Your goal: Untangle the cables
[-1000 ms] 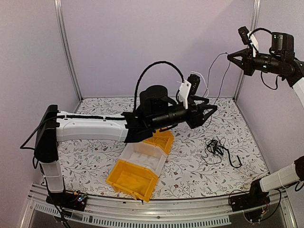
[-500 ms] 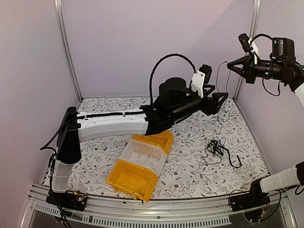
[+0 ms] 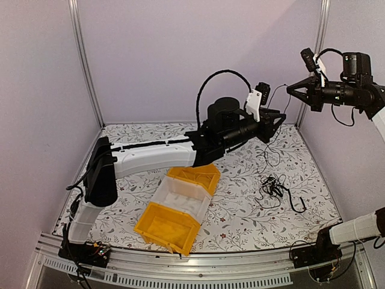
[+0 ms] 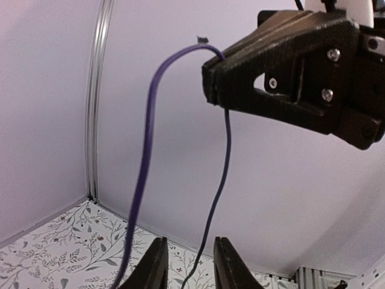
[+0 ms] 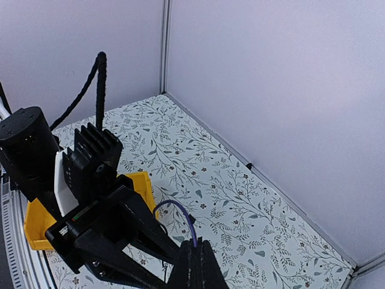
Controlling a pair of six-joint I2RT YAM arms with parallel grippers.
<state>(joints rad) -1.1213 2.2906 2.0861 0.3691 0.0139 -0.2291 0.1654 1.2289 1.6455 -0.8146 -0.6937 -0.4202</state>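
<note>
Top external view showed the right gripper [image 3: 289, 88] high near the back right corner, its jaws pressed together on one thin strand [image 4: 224, 174] of the cables [image 3: 273, 186]. That strand ran down to the rest of the bunch, a small dark tangle on the flowered table [image 3: 240, 217], to the right of the yellow bins [image 3: 169, 226] and the clear bin [image 3: 183, 198]. It was too fine there to count the wires or follow their crossings.

The left gripper [image 3: 278, 122] sat just below and left of the right one. From the left wrist, its two fingers [image 4: 157, 265] stood partly apart with the strand passing down between them. Whether either pad touched it could not be made out. A second, blurred length [image 4: 144, 174] fell outside the finger on the frame's left, and both were cut off at the bottom edge.

Right wrist view — closed fingertips [image 5: 189, 268] pinched a short loop [image 5: 174, 202] of the strand, and the rest was hidden behind the left gripper's black body.
</note>
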